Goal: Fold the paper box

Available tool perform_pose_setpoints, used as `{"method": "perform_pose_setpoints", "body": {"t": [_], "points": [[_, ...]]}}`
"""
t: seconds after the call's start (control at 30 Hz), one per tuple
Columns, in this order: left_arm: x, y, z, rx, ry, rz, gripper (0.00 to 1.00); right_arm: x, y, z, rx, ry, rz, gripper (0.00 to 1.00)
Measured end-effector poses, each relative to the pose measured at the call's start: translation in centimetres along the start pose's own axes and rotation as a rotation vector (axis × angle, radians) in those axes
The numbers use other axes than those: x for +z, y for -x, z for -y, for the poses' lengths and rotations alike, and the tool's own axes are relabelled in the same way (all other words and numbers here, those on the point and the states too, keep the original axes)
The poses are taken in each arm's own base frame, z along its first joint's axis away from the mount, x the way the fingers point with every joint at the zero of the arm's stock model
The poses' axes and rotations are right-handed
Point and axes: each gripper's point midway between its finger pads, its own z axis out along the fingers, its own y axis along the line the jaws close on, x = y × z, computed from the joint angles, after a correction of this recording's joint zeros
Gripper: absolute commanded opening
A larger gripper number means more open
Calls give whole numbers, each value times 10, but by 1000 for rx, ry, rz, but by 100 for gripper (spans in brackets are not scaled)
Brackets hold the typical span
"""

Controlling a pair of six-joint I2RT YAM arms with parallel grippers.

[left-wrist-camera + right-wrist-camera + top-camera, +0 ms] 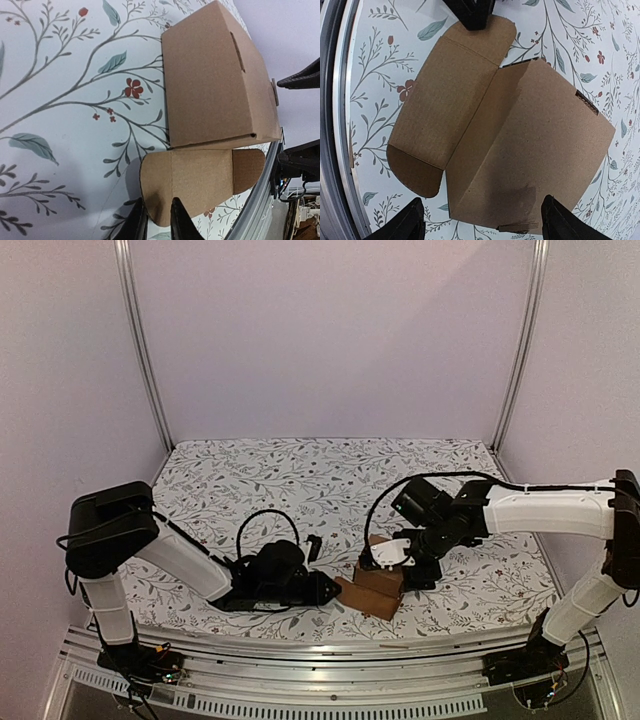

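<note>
Paper box [372, 587] sits near the counter's [300, 480] front edge, lid flap [200, 175] splayed flat. Left hand [157, 217] straddles the flap's rounded end, fingers narrow; whether they pinch it I cannot tell. Right hand [482, 202] hovers spread wide over the body. So shallow a bite could slip, or drag the unpinned carton.

A floral-patterned table [300, 470] (grey vines, small red blossoms) lies under soft, even light; plain lilac walls [330, 330] rise behind it, with aluminium posts [145, 350] at its far corners.
</note>
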Motion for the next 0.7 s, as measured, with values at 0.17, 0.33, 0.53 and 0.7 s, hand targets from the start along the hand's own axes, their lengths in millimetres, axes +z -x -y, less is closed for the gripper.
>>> {"method": "perform_pose_setpoints", "body": {"t": [0.17, 0.33, 0.53, 0.7], "points": [[1, 4, 6, 13, -10, 8, 14, 2, 3, -2, 39, 28, 0, 79], [4, 11, 13, 43, -14, 19, 13, 2, 5, -9, 70, 71, 4, 79], [9, 26, 22, 100, 6, 34, 9, -13, 19, -9, 109, 117, 45, 81], [18, 34, 24, 134, 16, 36, 13, -32, 23, 9, 170, 141, 98, 82]]}}
